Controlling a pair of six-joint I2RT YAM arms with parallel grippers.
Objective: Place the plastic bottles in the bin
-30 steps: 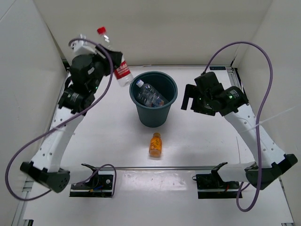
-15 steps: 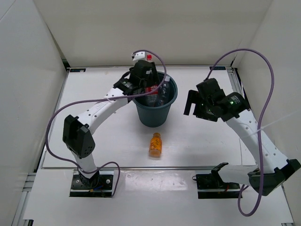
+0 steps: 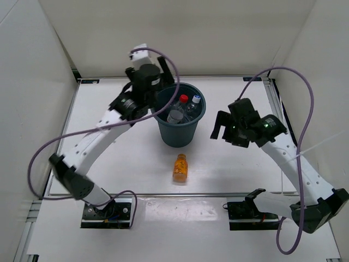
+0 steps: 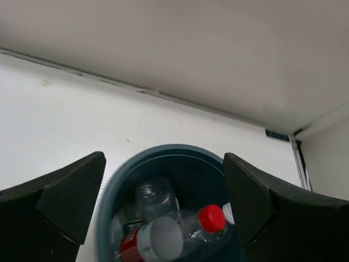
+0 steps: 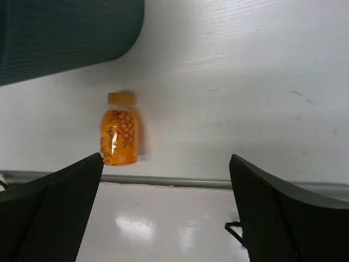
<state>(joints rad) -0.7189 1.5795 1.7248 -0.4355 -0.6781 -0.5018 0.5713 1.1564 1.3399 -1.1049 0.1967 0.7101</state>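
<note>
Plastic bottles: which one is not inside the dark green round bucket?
The short orange bottle, lying on the white table beside the bucket; the clear bottles, one red-capped, sit inside it.

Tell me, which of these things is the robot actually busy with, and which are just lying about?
Part of the job: the green bin; the bottles inside it, one with a red cap; the orange bottle lying on the table.
Just there: the purple cables; the white walls.
</note>
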